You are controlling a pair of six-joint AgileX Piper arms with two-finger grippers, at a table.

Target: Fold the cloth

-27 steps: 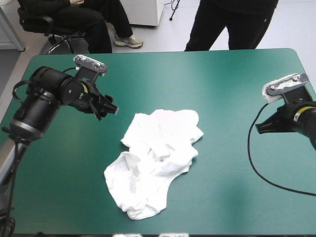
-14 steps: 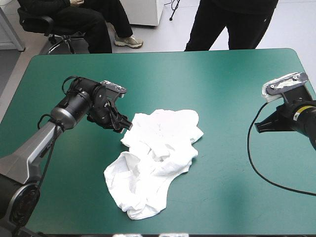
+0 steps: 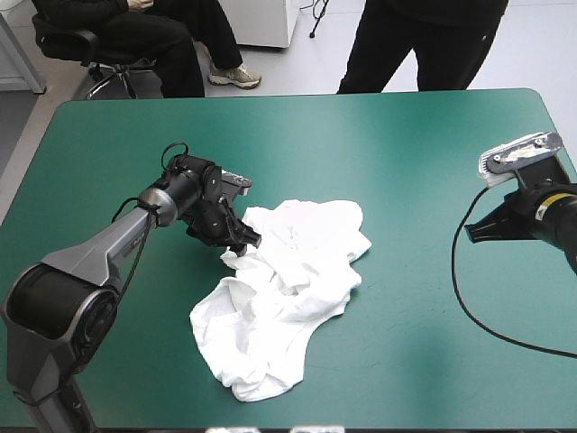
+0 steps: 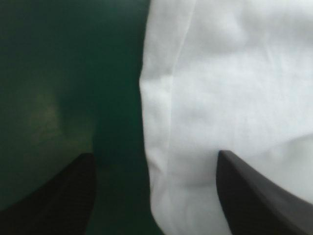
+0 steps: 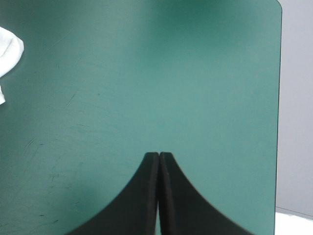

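Teal-green table cover (image 3: 406, 162) carries the white T-shirt (image 3: 288, 289), a crumpled heap about mid-table. Heap is longer than wide, long axis slanting from the table's near-left toward its far-right. Wider bunched lump at the far end, narrower lobe at the near end pointing at the table's near edge. Can't tell which end is collar or hem. Left gripper (image 3: 242, 242) sits low at the heap's far-left edge, toward the table's left side. Left wrist view: black fingers (image 4: 254, 196) stand well apart with the cloth's edge running between them, one over bare cover, the other over white cloth, nothing pinched. Right gripper (image 5: 159, 154) is by the table's right edge, well apart from the T-shirt, fingers pressed together in a point, holding nothing, bare cover ahead of it
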